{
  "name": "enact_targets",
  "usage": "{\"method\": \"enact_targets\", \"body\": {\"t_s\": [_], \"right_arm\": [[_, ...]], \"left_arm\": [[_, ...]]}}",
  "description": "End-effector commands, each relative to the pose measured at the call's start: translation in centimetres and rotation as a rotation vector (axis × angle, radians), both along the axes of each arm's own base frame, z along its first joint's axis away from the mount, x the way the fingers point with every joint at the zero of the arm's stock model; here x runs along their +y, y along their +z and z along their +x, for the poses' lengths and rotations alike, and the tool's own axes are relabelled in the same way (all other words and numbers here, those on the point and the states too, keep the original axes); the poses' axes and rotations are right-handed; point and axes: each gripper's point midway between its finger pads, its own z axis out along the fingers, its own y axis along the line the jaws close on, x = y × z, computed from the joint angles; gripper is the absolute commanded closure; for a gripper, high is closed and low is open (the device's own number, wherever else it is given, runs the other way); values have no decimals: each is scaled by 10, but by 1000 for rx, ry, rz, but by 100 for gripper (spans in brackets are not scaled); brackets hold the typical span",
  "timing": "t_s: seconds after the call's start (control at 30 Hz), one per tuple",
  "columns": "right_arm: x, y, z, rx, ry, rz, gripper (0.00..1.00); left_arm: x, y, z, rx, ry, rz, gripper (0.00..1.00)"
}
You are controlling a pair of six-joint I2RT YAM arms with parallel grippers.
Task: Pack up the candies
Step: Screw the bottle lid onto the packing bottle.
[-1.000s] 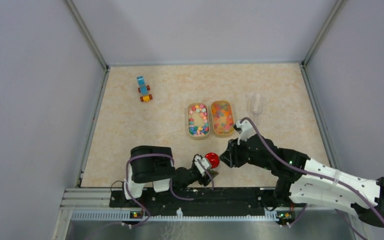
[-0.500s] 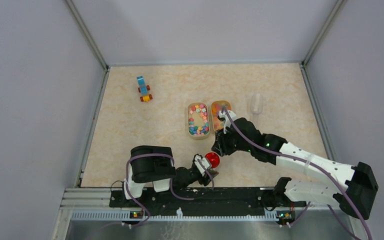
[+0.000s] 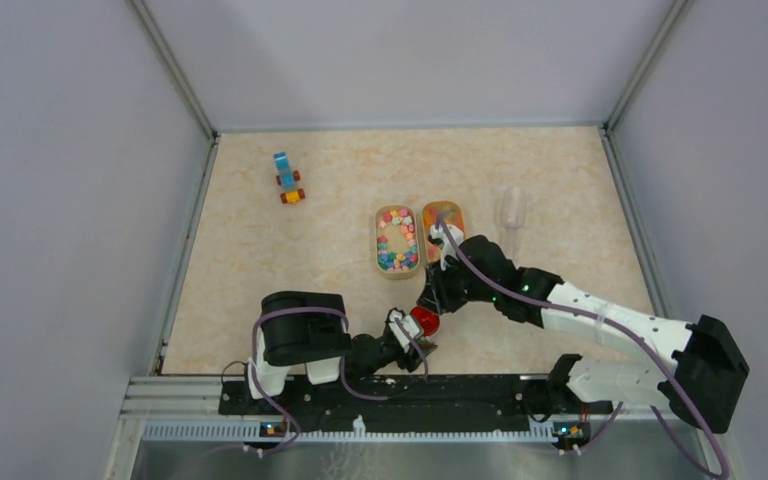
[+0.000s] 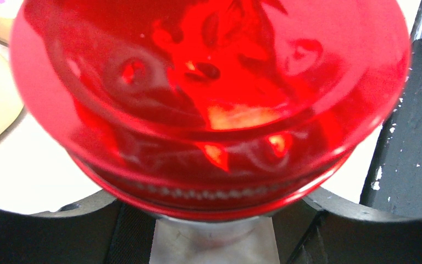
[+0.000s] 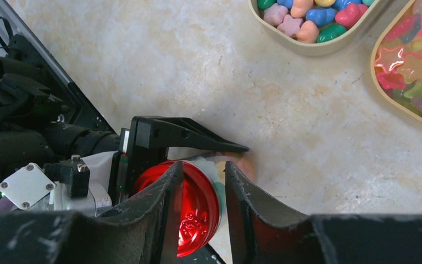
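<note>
Most candies (image 3: 400, 252) lie in two oval trays (image 3: 378, 240) on the counter (image 3: 260, 260). A few show inside the jar (image 5: 215, 171), which the left pincer (image 3: 406, 336) grasps. The right pincer (image 5: 203, 168) straddles its red lid (image 4: 209, 110); whether it is clenched is unclear. Packing looks far from finished.

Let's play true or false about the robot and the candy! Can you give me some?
1. The candies lie in two tan trays. True.
2. The red lid lies in a tray. False: it tops a jar held by the left gripper.
3. The toy vehicle stands apart from the trays. True.
4. The right gripper hovers over the toy vehicle. False: its fingers flank the red lid.
</note>
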Motion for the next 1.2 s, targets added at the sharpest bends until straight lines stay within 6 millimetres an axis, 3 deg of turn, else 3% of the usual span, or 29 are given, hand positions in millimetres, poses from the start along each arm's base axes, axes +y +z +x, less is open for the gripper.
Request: {"method": "enact_targets", "body": {"t_s": [0.0,0.37,0.73,0.9,1.17], "right_arm": [[-1,-5,-6,5,26,20,68],[-24,-25,-41,99,30,55,79],[-34,-18,-84,141,19,134,85],[-43,-5,-75,93,-46,130,83],[-48,32,-39,-72,-138,70,66]], "left_arm": [[-5,23,-4,19,-17,-148,47],[-4,23,-2,25,-7,-153,47],[-4,21,0,37,0,-155,47],[-4,20,0,41,-2,-156,47],[-4,20,0,42,-4,-153,47]]}}
